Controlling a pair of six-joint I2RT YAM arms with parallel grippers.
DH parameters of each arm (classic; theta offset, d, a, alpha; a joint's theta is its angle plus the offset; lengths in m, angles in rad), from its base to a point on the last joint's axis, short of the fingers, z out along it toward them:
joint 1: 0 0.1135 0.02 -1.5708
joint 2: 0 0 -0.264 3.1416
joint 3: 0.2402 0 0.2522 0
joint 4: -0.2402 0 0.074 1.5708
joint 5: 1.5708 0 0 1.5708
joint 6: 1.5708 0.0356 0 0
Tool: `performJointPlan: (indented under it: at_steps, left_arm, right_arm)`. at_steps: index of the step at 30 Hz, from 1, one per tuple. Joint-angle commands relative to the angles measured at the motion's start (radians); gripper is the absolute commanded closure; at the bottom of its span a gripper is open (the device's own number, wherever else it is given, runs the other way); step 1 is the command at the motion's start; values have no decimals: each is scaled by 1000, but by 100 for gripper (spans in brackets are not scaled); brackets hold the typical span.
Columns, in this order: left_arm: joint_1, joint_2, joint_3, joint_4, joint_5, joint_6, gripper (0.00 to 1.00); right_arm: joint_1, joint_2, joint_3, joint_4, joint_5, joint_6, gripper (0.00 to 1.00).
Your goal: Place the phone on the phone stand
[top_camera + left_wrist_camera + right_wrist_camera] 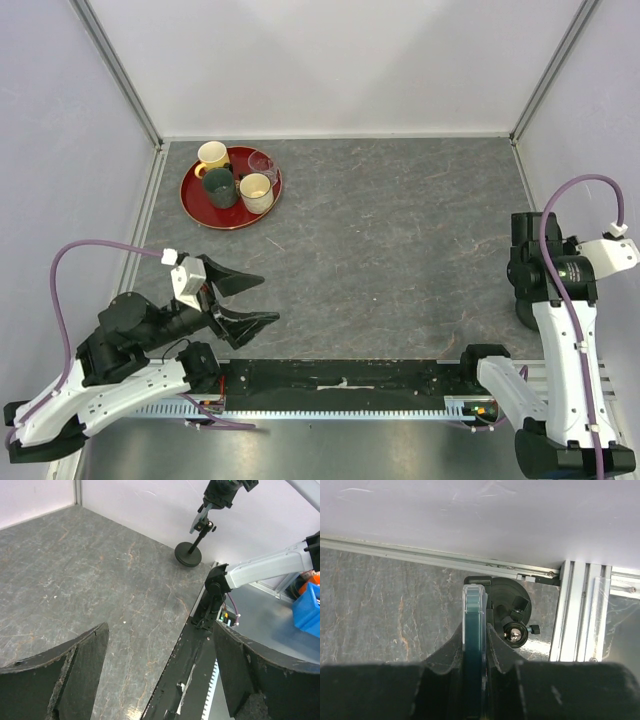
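Your left gripper (258,298): near-left of the table (400,240), jaws spread wide, nothing between them. Far right, your right gripper (474,652) is clamped on the phone (472,615), held on edge just over the phone stand (509,597). Can't tell if they touch.

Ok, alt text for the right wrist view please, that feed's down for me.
The right end effector grips the phone edge-on, its light rim facing the camera, with the black phone stand and its hinge knob just beyond it. The stand sits on the grey table beside an aluminium rail and pale wall.
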Motion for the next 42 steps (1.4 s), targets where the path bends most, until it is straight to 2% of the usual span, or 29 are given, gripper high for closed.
performJointPlan:
  at_steps: [1,20,25,28,32,37,42]
  left_arm:
    - [2,43,38,-10,60,-12,11]
    - [2,78,66,-42,89,-20,11]
    - [2,84,72,-36,101,-23,12]
    - [2,86,76,-36,104,-23,12]
    - [2,92,76,-35,100,-18,12]
    - [2,101,78,-32,114,-20,13]
    - [2,122,106,-45,123,-5,13]
  right_arm:
    - [-21,-40,7,9,106,80,100]
    - [-23,-84,-80,-89,154,226,100]
    - [-23,-74,-96,-87,122,250,94]
    - [-23,-74,-94,-86,128,252,88]
    - [-21,-60,-97,-81,145,241,73]
    - [-21,-70,-128,1,129,172,64]
    - [-21,-60,-111,23,142,126,45]
